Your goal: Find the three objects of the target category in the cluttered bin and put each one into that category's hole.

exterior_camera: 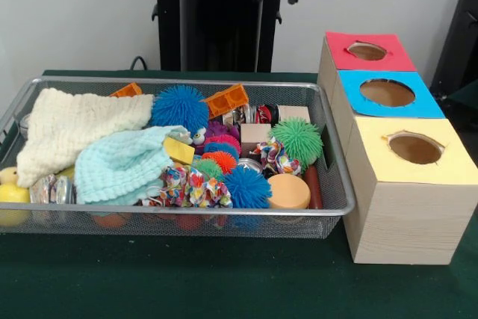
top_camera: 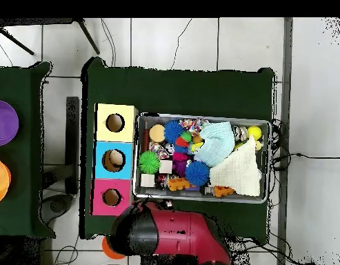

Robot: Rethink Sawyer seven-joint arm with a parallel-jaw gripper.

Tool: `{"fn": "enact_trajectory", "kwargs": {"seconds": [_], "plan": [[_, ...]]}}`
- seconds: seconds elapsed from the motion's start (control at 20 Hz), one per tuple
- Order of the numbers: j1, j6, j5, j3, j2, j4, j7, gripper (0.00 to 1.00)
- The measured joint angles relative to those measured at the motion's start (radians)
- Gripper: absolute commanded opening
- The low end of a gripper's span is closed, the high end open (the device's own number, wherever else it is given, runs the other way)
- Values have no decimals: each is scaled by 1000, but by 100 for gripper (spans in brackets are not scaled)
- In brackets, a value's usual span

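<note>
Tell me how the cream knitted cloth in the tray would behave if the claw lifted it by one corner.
The cream cloth is probably floppy: it drapes in folds over whatever lies under it in the wire tray. It looks light for its spread. Lifted by a corner, it would likely hang, drag, and may snag the mint cloth it touches.

One wire-mesh bin (exterior_camera: 340,207), three wooden boxes with holes (exterior_camera: 407,214), two knitted cloths (exterior_camera: 75,128), several spiky balls (exterior_camera: 179,106) visible.

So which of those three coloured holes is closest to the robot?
The red-surround hole. It sits at the far end of the row, nearest the pedestal; the blue-surround hole is in the middle and the yellow-surround hole farthest.
</note>
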Motion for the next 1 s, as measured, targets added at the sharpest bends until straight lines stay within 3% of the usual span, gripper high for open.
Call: {"fn": "enact_trajectory", "kwargs": {"seconds": [0.4, 1.0], "plan": [[-41, -25, -134, -2, 87, -99, 0, 100], [-214, -141, -240, 31, 251, -226, 0, 100]]}}
